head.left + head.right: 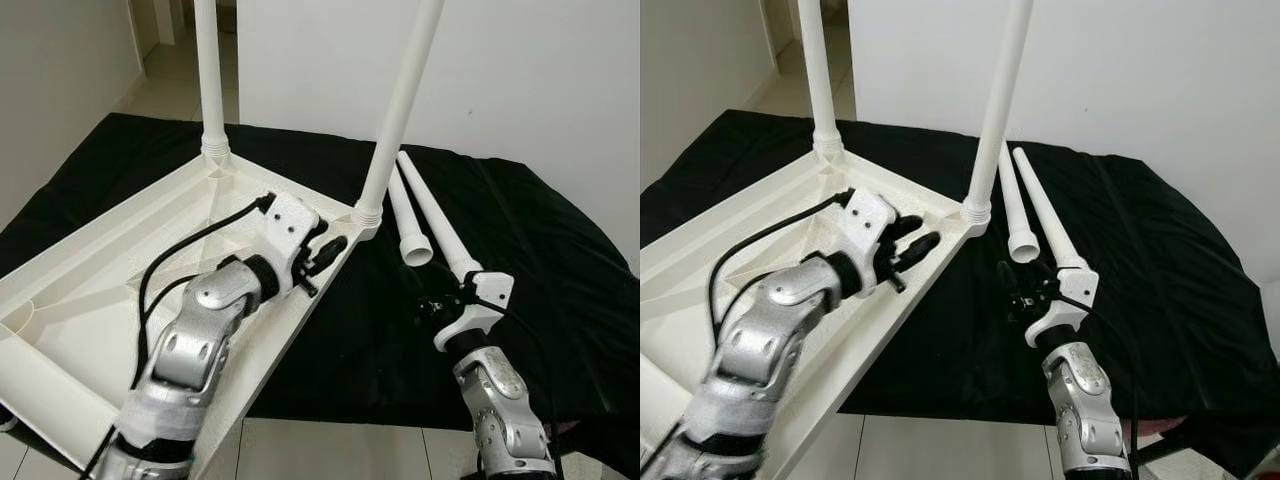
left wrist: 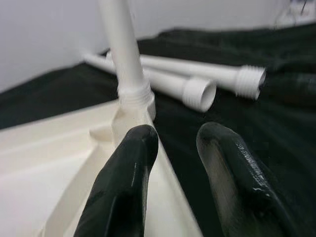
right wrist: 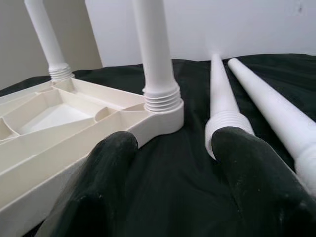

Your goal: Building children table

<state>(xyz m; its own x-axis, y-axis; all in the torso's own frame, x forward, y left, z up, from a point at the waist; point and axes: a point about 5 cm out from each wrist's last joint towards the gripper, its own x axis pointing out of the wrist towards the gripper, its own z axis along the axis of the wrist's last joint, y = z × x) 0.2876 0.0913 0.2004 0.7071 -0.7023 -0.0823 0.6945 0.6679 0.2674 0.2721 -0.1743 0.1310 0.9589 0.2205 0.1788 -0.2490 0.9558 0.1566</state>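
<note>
Both of your grippers are standing with their jaws parted and nothing between the fingers. Your left gripper [image 1: 325, 252] is hovering over the long edge of the upturned white tabletop [image 1: 110, 260], its fingers [image 2: 123, 182] pointing toward the near corner socket. Your right gripper [image 1: 1025, 290] is sitting low over the black cloth [image 1: 560, 270], just short of the open ends of the loose legs, and its fingers [image 3: 252, 177] are spread wide in the right wrist view.

You are looking at the tabletop lying underside up on the cloth, ribs and corner pockets showing. Two legs are already standing upright in its sockets: the far leg [image 1: 209, 75] at the back corner and the near leg [image 1: 400, 105] at the corner closest to your right arm, its threaded collar [image 3: 162, 96] seated in the socket.

Two loose legs are lying on the cloth beside that corner, side by side and close together. The shorter-looking loose leg [image 1: 408, 215] is showing its hollow open end toward you; the other loose leg [image 1: 438, 220] is lying just to its right, with its threaded end nearest your right gripper.
</note>
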